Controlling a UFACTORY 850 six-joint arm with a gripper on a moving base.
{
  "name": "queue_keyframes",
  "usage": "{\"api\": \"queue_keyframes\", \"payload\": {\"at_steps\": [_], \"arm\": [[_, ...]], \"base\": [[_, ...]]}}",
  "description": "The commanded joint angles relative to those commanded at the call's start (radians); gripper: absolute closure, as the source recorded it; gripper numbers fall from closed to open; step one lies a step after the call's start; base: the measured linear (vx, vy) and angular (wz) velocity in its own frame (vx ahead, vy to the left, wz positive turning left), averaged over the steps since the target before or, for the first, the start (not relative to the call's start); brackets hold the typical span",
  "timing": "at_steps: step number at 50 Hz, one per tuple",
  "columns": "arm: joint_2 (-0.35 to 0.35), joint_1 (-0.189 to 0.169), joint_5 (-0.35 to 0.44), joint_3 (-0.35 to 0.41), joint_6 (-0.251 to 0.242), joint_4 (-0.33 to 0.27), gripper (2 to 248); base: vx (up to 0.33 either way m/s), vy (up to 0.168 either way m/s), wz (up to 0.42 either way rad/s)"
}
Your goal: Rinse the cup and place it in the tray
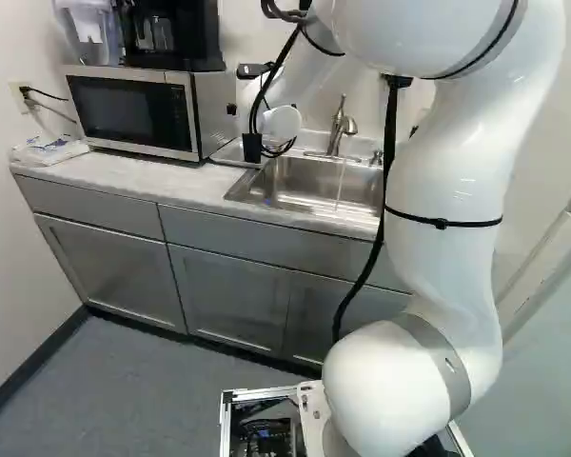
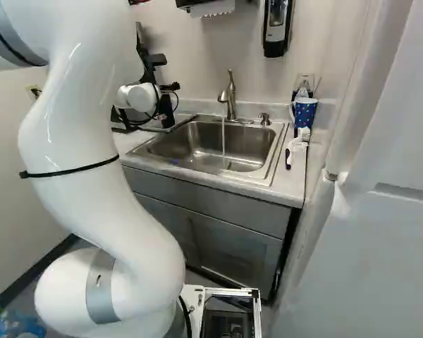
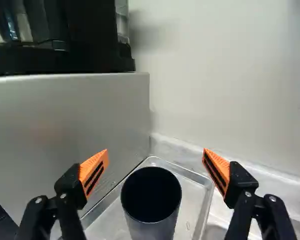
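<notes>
Cup, dark, cylindrical and open at the top (image 3: 152,202), stands upright in the shallow, silver metal tray (image 3: 196,181). In the wrist view it is ahead of the black two-fingered hand (image 2: 170,87), in line with the gap between the orange pads (image 3: 94,172). The hand is spread wide, one finger to each side of that gap, with nothing pinched. The tray lies beside the steel-sided microwave (image 1: 128,112), which sits on the pale, marbled counter (image 1: 171,183) in the upper left of the left base view. On top of the microwave is a black coffee maker (image 1: 176,36), and next to that a clear plastic pitcher (image 1: 88,36), near the upper left corner.

Around the middle of the right base view, slightly above centre, is the stainless steel sink (image 2: 190,144). A thin stream of water (image 2: 223,141) runs into it from the brushed metal faucet (image 2: 230,95). Right of the sink, close to the wall, stands a blue mug with pale spots (image 2: 305,111); just below it in that view is a white brush with a dark end (image 2: 294,146). A black and grey dispenser (image 2: 276,27) hangs on the wall at the upper right.
</notes>
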Motion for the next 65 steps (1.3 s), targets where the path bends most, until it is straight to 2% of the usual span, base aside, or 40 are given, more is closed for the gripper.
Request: {"api": "queue_keyframes", "payload": {"at_steps": [47, 65], "arm": [[0.06, -0.038, -0.116, -0.032, 0.0, 0.0, 3], [0.059, -0.059, -0.151, -0.07, 0.0, 0.0, 3]], "base": [[0.0, 0.0, 0.0], [0.0, 0.0, 0.0]]}}
